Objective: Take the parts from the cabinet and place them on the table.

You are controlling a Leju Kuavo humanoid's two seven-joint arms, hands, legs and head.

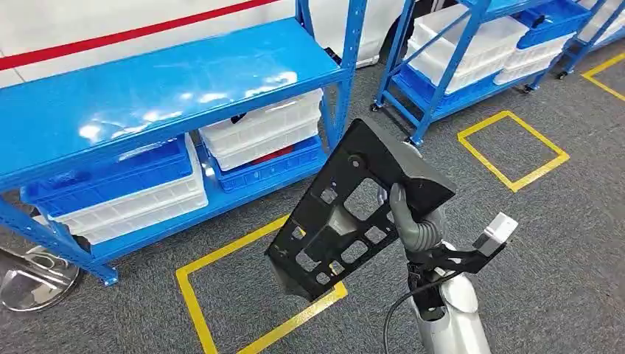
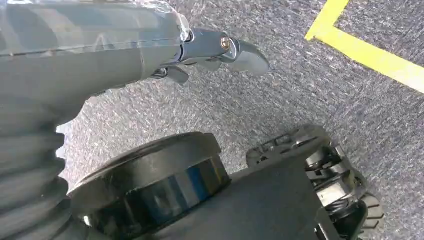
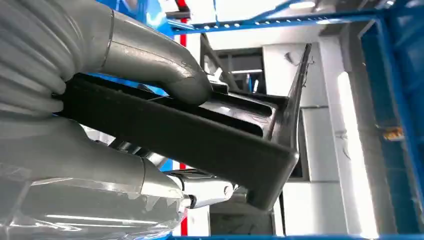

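Black perforated plate part (image 1: pixel 346 214), tilted, held aloft, near blue cabinet (image 1: pixel 147 96)

The right hand (image 1: pixel 416 221) is holding the big black part (image 1: pixel 354 206) up over the grey carpet floor (image 1: pixel 560 243). Open floor is lying all around it. The blue rack (image 1: pixel 169 96) with its bins (image 1: pixel 262 129) is standing near on one side, and another blue rack (image 1: pixel 449 66) is standing farther off.
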